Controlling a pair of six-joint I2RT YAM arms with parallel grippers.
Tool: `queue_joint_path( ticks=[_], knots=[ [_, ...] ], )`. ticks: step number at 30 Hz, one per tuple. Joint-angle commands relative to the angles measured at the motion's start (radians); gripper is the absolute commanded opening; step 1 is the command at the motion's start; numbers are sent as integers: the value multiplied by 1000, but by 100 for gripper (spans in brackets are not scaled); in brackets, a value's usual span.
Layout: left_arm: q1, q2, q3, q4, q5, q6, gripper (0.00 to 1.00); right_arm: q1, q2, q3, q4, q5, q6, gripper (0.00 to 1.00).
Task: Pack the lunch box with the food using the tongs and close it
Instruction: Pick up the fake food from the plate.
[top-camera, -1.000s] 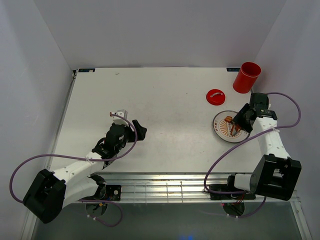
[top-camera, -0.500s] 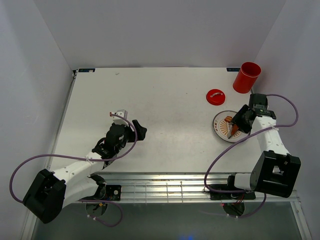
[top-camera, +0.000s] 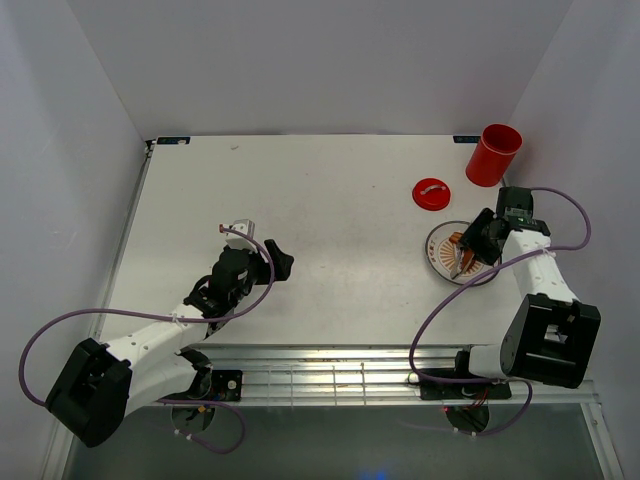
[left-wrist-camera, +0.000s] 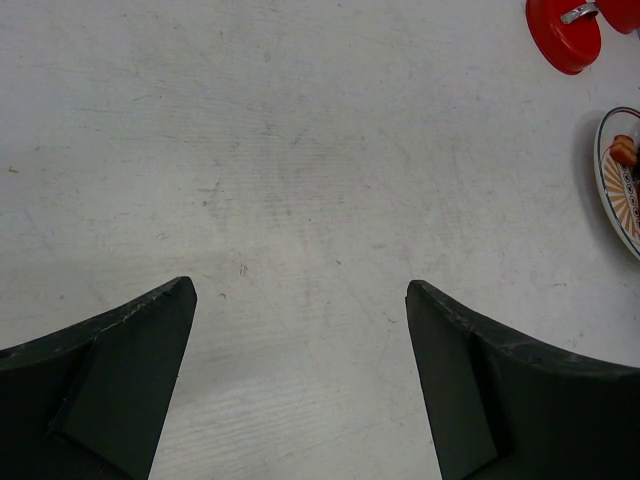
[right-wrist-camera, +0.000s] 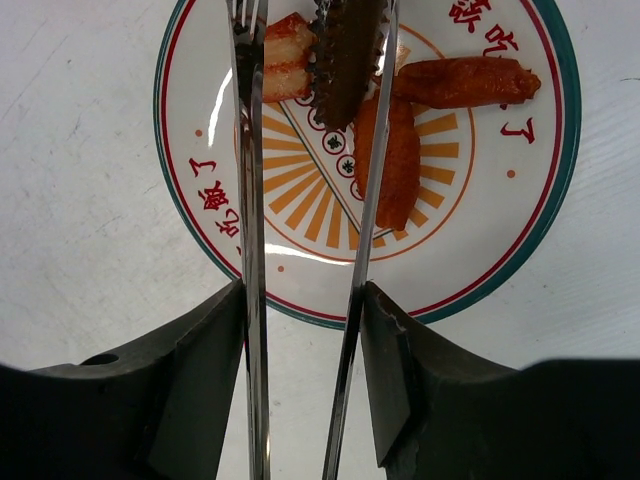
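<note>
R gripper (right-wrist-camera: 303, 305): fingers pressed on the tongs (right-wrist-camera: 252, 190) from outside, one pad per arm. Tong arms apart, running fwd over the plate (right-wrist-camera: 497, 215), tips at its far half.

- R wrist cam only:
  - food (right-wrist-camera: 460, 80) in detail: reddish-brown strip at far right of plate.
  - orange-brown piece just beside it, under the right tong arm.
  - pale streaky piece btw the tong tips.
  - dark saw-edged shape next to it; can't tell if tong head or food.
- Top cam only:
  - lunch box (top-camera: 493, 155): upright and uncovered at far right corner of table (top-camera: 330, 200), well apart from plate. Inside not readable.
  - both arms shown whole; R arm is bent over the plate.

L gripper (left-wrist-camera: 300, 330): fingers spread wide, nothing btw them, bare tabletop below. Sits at near-left of table, well apart from plate.

- L wrist cam: lid (left-wrist-camera: 565, 35) at upper right, plus a sliver of the plate rim w/ one food piece on it.

Containers:
- plate: holds all food pieces seen.
- lid: flat on table, metal handle up, btw lunch box and plate, touching neither.
</note>
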Motion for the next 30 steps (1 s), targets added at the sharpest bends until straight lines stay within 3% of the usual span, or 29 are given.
queue_joint_path(
  ticks=[1,30],
  knots=[
    [-4,-19,20,6,-10,5,96,-6,-7,24,-1,8,-24,54],
    [-4,-25,19,3,-13,5,96,-30,-35,55,-82,-41,-42,50]
  ],
)
